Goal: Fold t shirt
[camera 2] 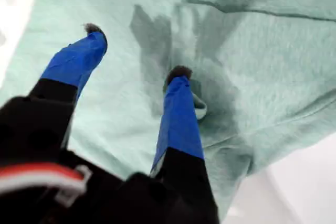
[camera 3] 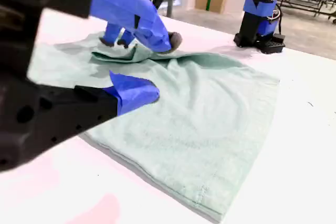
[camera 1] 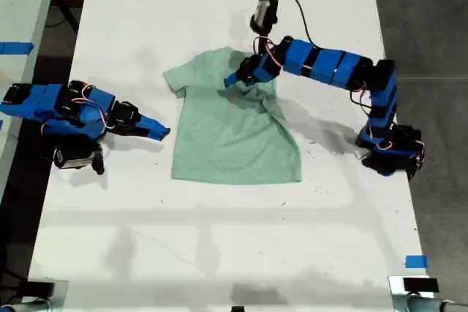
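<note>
— What is the surface like, and where is the garment?

— It is a long white table (camera 1: 219,5) with a smooth, matte top, and grey floor shows on the exterior view's right. The small pale mint-green cloth t shirt (camera 1: 230,140) lies near the middle of the table. Its lower body is flat and nearly rectangular, with a stitched hem along the bottom edge. The fabric looks soft and slightly fuzzy. The sleeve on the exterior view's left is spread out, while the part on the exterior view's right is bunched and folded inward, making a diagonal ridge.

— What does the first tool do?

— The first gripper (camera 2: 137,51), with black plastic fingers wrapped in blue tape and small dark fuzzy tips, is over the bunched cloth near the neck. Its jaws are spread apart, and the cloth is wrinkled into dark folds by one tip. Whether the tips press on the fabric, one cannot tell.

— And the second?

— The second gripper (camera 3: 157,66) is low over the bare table, just beside the shirt's edge on the exterior view's left. Its blue taped fingers stand apart with nothing between them. One finger is pointed like a wedge.
</note>
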Tool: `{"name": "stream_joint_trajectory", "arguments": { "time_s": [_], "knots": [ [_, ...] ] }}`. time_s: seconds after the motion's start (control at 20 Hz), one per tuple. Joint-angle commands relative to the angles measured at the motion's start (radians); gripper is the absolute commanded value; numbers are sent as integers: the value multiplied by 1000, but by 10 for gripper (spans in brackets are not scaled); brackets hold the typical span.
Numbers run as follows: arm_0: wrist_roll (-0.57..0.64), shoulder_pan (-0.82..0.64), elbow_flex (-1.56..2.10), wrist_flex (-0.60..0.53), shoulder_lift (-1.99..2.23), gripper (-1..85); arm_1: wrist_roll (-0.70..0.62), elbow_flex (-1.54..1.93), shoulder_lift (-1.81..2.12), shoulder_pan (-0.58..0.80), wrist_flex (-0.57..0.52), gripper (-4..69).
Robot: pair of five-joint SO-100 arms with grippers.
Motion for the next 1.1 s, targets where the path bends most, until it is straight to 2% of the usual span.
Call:
{"name": "stream_joint_trajectory", "arguments": {
  "time_s": [0.0, 0.15, 0.25, 0.4, 0.5, 0.65, 0.7, 0.75, 0.85, 0.9, 1.05],
  "knots": [
    [3, 2, 17, 0, 6, 117, -9, -44, 249, 15, 69, 248],
    [3, 2, 17, 0, 6, 117, 43, 28, 451, 107, 255, 240],
    [3, 2, 17, 0, 6, 117, 77, 238, 653, 201, 357, 231],
    [3, 2, 17, 0, 6, 117, 107, 781, 1126, 249, 293, 186],
    [3, 2, 17, 0, 6, 117, 160, 1108, 1396, 186, 232, 150],
    [3, 3, 17, 0, 6, 117, 259, 1595, 1687, 37, 41, 126],
    [3, 3, 17, 0, 6, 117, 279, 1729, 1838, 12, 18, 116],
    [3, 2, 17, 0, 6, 117, 282, 1825, 2019, 5, 67, 103],
    [3, 3, 17, 0, 6, 117, 261, 1916, 2315, 31, 273, 79],
    [3, 3, 17, 0, 6, 117, 235, 1908, 2290, 40, 298, 75],
    [3, 3, 17, 0, 6, 117, 190, 1979, 2301, 26, 253, 69]
  ]
}}
